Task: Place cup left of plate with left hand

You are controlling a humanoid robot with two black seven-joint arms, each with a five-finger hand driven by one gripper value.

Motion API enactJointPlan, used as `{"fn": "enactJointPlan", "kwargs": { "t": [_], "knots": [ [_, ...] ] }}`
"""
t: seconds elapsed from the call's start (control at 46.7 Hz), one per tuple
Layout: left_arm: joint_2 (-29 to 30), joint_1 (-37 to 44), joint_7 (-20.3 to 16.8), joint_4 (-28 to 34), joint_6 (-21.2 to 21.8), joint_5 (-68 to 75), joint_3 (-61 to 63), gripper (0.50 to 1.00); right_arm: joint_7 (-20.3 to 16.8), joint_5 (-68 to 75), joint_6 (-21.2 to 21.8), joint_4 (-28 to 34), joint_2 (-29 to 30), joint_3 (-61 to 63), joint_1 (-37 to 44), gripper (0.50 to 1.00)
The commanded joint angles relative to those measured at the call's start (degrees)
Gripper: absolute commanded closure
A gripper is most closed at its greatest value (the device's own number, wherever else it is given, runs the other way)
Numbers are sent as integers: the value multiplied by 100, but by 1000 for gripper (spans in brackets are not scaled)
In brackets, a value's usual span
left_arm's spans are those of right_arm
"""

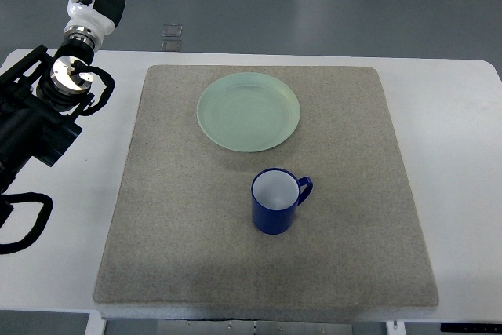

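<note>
It looked like a lab; a white table [455, 139] held a grey mat [196, 256]; the floor [314, 5] was bare grey.

A: Bright, even light from overhead, I'd say. The white table [463, 154] looks nearly washed out.

B: Shadows are soft. The cup [276, 202] throws only a faint one on the grey mat [172, 217].

A: Focus is sharp in the middle. The table edges perhaps bow slightly toward the corners.
</note>
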Motion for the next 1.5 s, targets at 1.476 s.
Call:
{"fn": "enactJointPlan", "kwargs": {
  "t": [1.476],
  "knots": [
    [1, 10, -9, 9, 18, -35, 18, 504, -1, 0, 0, 2, 0, 0, 0, 568]
  ]
}}
